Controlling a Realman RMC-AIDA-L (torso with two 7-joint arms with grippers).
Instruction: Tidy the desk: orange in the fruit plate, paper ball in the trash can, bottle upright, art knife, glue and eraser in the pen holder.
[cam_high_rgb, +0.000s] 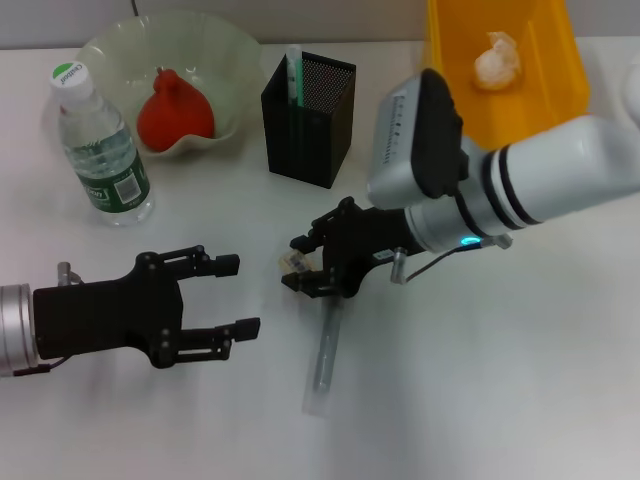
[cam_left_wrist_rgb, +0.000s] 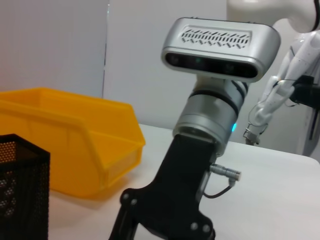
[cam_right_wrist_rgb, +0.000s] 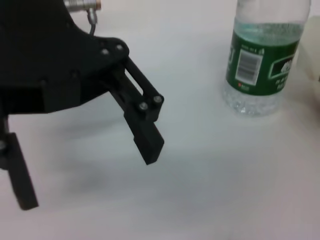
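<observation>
Grey and slender, the art knife (cam_high_rgb: 325, 355) lies flat on the desk (cam_high_rgb: 500, 380) just under the right gripper (cam_high_rgb: 305, 267), whose fingers seem closed on a small pale eraser (cam_high_rgb: 295, 263), light and rubbery, while the left gripper (cam_high_rgb: 235, 297) waits open

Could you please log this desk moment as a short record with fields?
orange: in the fruit plate, at
bottle: upright, beside the plate
paper ball: in the yellow bin
pen holder: one item standing inside
art knife: lying on the desk
right gripper: around a small yellowish item
left gripper: open, empty
</observation>
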